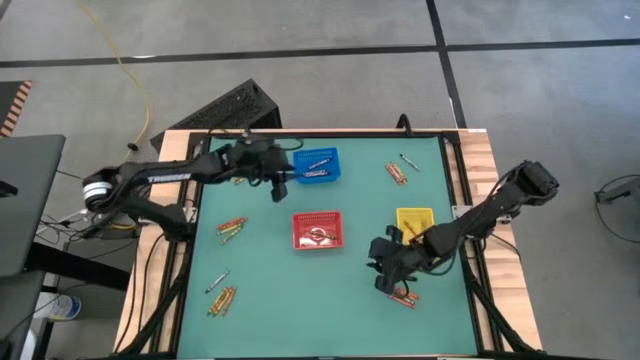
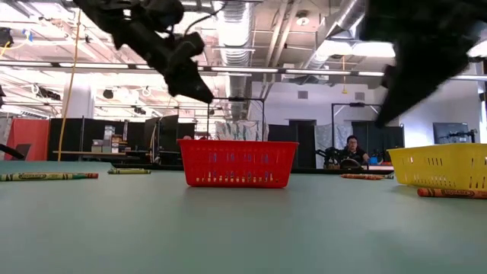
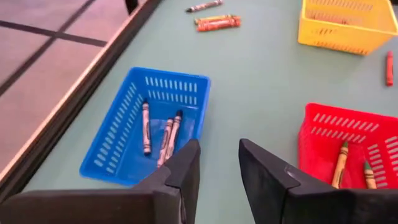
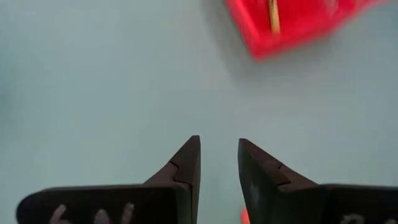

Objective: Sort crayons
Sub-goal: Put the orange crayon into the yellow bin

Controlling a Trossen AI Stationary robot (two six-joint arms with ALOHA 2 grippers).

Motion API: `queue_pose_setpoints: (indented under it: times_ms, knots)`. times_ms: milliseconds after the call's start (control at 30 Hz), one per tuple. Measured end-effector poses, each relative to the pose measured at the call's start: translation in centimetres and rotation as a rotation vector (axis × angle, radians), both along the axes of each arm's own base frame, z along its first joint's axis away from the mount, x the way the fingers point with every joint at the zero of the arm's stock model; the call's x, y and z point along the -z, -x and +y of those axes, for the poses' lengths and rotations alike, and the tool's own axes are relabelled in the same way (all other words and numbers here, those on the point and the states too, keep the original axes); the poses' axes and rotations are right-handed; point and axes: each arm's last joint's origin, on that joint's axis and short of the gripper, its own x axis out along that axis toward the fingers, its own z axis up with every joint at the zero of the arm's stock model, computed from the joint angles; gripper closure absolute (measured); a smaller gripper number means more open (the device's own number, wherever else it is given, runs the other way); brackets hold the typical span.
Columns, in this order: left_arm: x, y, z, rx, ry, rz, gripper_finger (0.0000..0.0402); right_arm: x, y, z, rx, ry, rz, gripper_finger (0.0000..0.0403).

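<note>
Crayons [image 1: 405, 297] lie in small groups on the green table: near the left edge [image 1: 232, 227], at the near left [image 1: 222, 298], at the far right [image 1: 397, 172] and near my right gripper. Three crayons [image 3: 163, 129] lie in the blue basket [image 1: 318, 165]. A few lie in the red basket [image 1: 318, 230]. My left gripper [image 3: 217, 146] is open and empty above the table, between the blue and red baskets [image 1: 279, 190]. My right gripper [image 4: 217, 143] is open and empty over bare table, just near of the yellow basket [image 1: 415, 220].
The three mesh baskets stand on the table. A black rim [image 1: 480, 160] frames the green surface. A person [image 2: 351, 151] sits in the room far beyond the table. There is bare green surface along the near edge [image 1: 320, 320].
</note>
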Motion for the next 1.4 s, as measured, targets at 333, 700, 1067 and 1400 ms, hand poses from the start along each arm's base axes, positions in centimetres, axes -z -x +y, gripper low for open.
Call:
queue_pose_setpoints:
  times_ms: [333,700,1067,1400]
  knots:
    - [-0.1,1.7,-1.0,-0.023,0.024,0.005,0.0304,0.7,1.4,0.2,-0.008,-0.025,0.156,0.0303]
    - [-0.5,1.4,-1.9,0.011,-0.002,-0.018,0.0304,3.7,1.2,0.4,-0.088,0.041,0.336,0.0303]
    - [-0.6,1.6,-2.1,0.017,-0.022,-0.056,0.0304,4.3,1.1,0.0,-0.076,0.057,0.369,0.0303]
    - [-0.3,6.9,-3.9,-0.065,-0.109,-0.414,0.0304,6.2,0.7,-0.2,-0.090,0.077,0.436,0.0306]
